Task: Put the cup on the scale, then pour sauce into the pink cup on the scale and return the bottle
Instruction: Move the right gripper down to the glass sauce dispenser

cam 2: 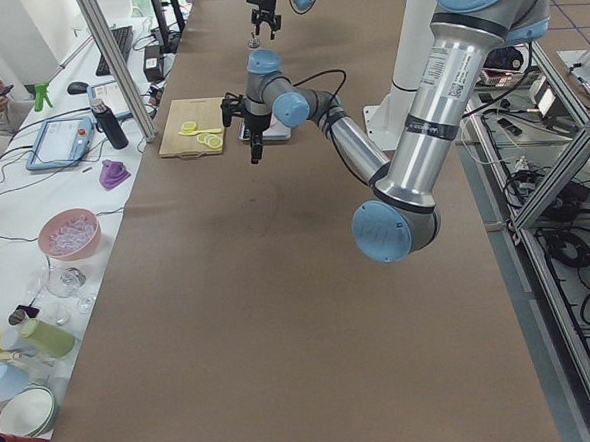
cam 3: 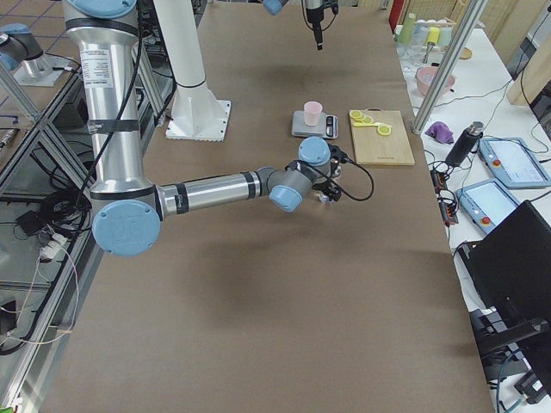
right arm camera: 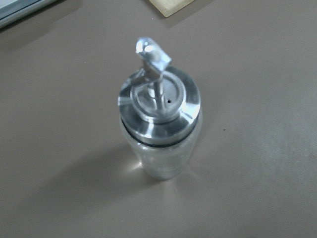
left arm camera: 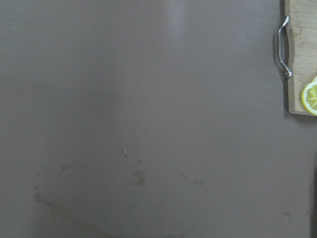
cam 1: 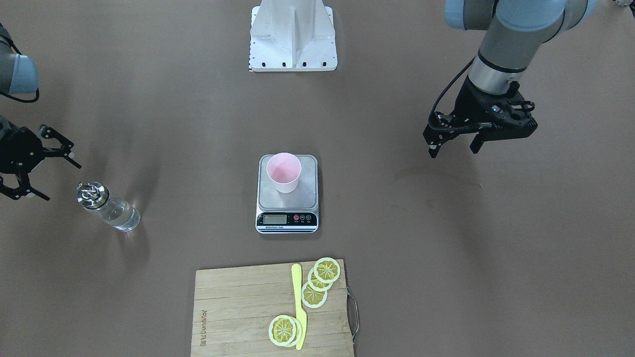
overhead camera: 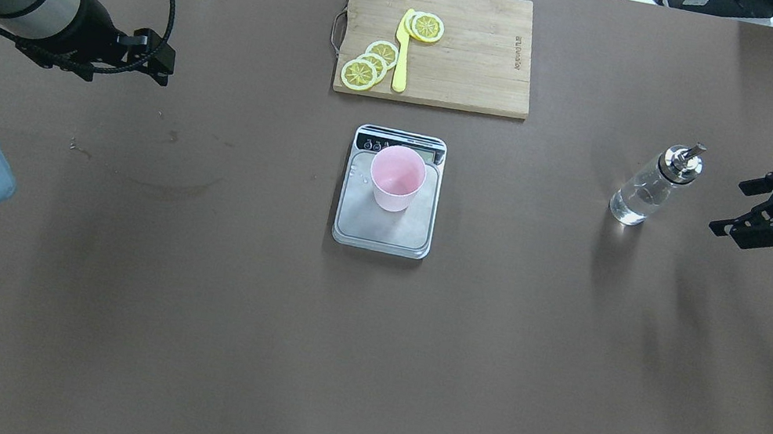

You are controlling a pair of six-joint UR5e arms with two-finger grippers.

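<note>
We see the pink cup upright on the scale at mid-worktop. The bottle, part full of clear sauce, stands upright well to the robot's right. The right pincer hovers near it, jaws wide and empty. The left pincer hangs wide and empty far off. We judge that a finger could clip the metal spout and topple the bottle. The smooth glass could slip, or a hasty tilt could miss the narrow cup.
</note>
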